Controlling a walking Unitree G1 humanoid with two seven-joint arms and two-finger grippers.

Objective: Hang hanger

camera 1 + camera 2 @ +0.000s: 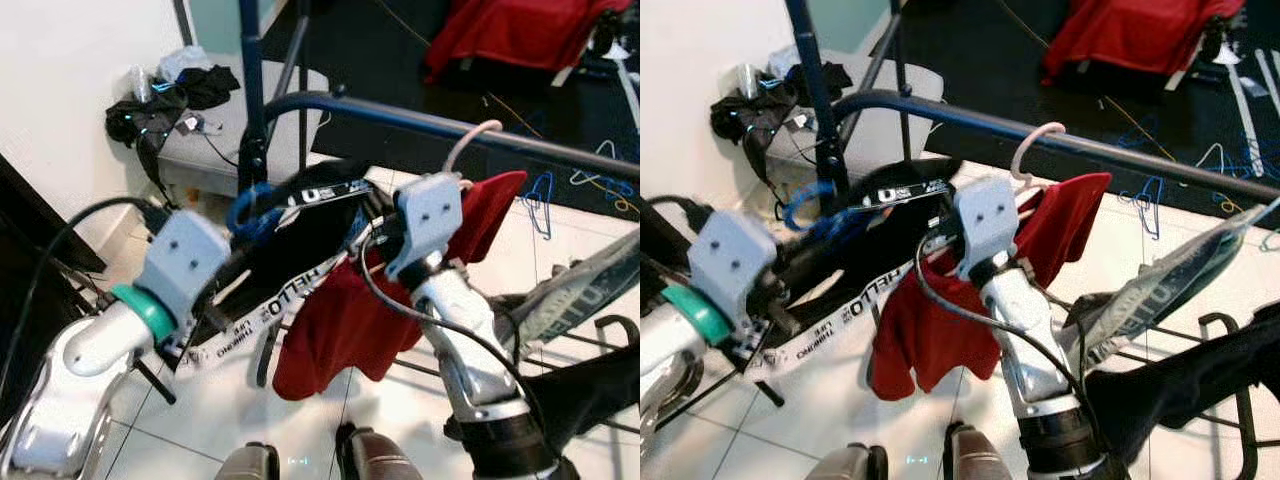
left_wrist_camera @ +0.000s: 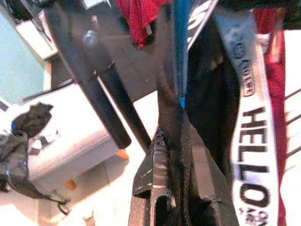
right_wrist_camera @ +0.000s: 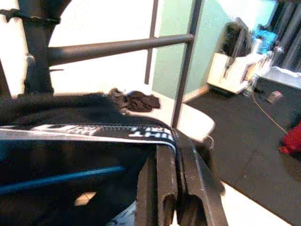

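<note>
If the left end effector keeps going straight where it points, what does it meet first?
Likely the black garment on the blue hanger: the left end effector is already clamped on that cloth. Past it stands the rack's dark post, though depth is hard to judge.

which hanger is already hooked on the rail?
The pale pink hanger carrying the red garment: its hook loops over the dark rail. The blue hanger, with the black garment, sits below the rail.

A blue hanger (image 1: 255,212) carrying a black garment (image 1: 300,235) with white lettering sits tilted just below the dark rail (image 1: 420,122).
</note>
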